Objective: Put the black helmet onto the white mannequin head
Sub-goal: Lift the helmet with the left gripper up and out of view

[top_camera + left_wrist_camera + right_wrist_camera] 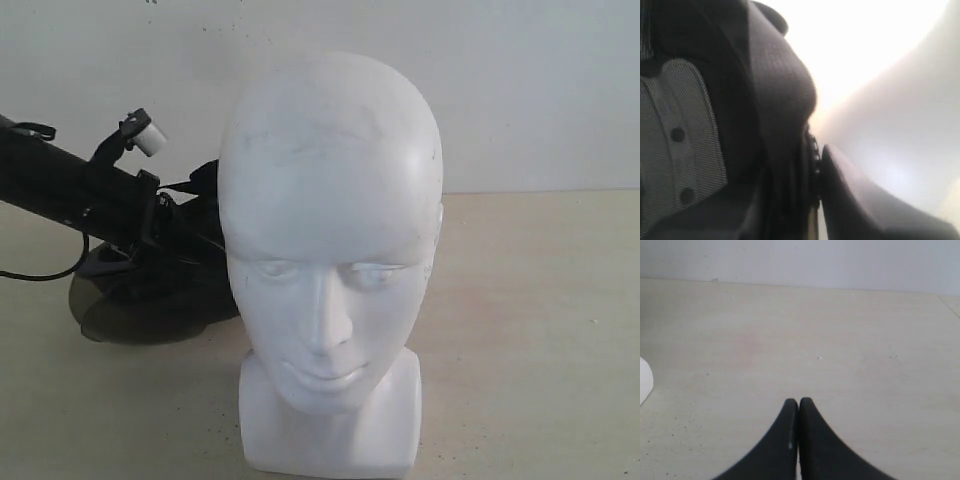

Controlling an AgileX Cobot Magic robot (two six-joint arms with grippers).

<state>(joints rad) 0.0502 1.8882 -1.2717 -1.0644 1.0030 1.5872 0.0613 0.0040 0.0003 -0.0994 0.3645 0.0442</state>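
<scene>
The white mannequin head [330, 220] stands upright at the front centre, facing the exterior camera. Behind it to the left the black helmet [185, 275] lies on the table, its smoky visor [140, 318] toward the front. My left arm [70, 185] reaches into the helmet, and the gripper itself is hidden there. In the left wrist view my left gripper [812, 165] is shut on the helmet's rim [775, 90]: one finger [860, 200] presses on the outside, the other is lost in the dark padded inside. My right gripper [798, 402] is shut, holding nothing, over bare table.
The pale table [540, 330] runs back to a white wall [520, 80]. A white sliver [644, 380] shows at the edge of the right wrist view. A small white camera block [150, 132] sits on the left arm.
</scene>
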